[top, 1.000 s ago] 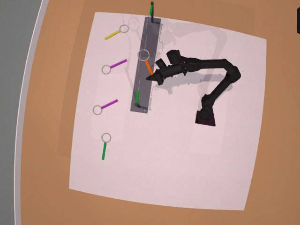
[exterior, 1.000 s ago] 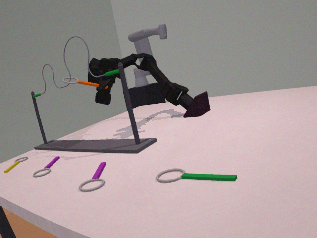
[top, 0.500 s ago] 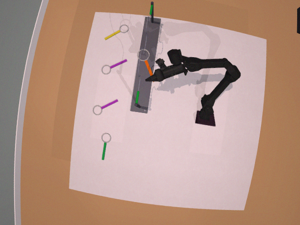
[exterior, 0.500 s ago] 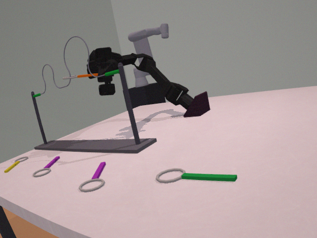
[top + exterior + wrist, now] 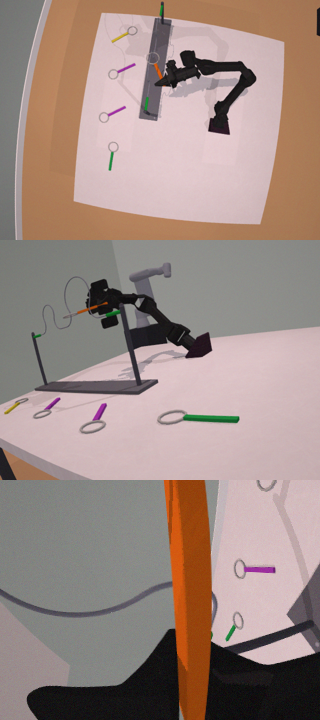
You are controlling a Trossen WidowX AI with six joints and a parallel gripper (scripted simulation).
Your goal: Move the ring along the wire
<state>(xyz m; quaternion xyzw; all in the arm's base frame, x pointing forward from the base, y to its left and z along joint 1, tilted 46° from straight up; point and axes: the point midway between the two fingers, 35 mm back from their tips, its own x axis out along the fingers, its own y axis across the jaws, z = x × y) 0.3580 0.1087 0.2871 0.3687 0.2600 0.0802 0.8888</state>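
My gripper (image 5: 160, 82) is shut on the orange handle (image 5: 158, 71) of the ring (image 5: 152, 57). In the exterior view the handle (image 5: 89, 308) lies about level, high above the base, and the ring (image 5: 70, 315) sits around the thin grey wire (image 5: 67, 291) near the bottom of its big loop. The green wire part by the near post (image 5: 112, 313) is just right of the gripper (image 5: 99, 307); the green part by the far post (image 5: 37, 335) is at the left. In the wrist view the handle (image 5: 187, 580) stands upright between my dark fingers. I cannot tell if the ring touches the wire.
A dark grey base plate (image 5: 96, 386) carries both posts. Loose rings lie on the mat: one with a yellow handle (image 5: 120, 36), two with purple handles (image 5: 126, 67) (image 5: 116, 111), one with a green handle (image 5: 110, 160). A grey robot (image 5: 147, 289) stands behind.
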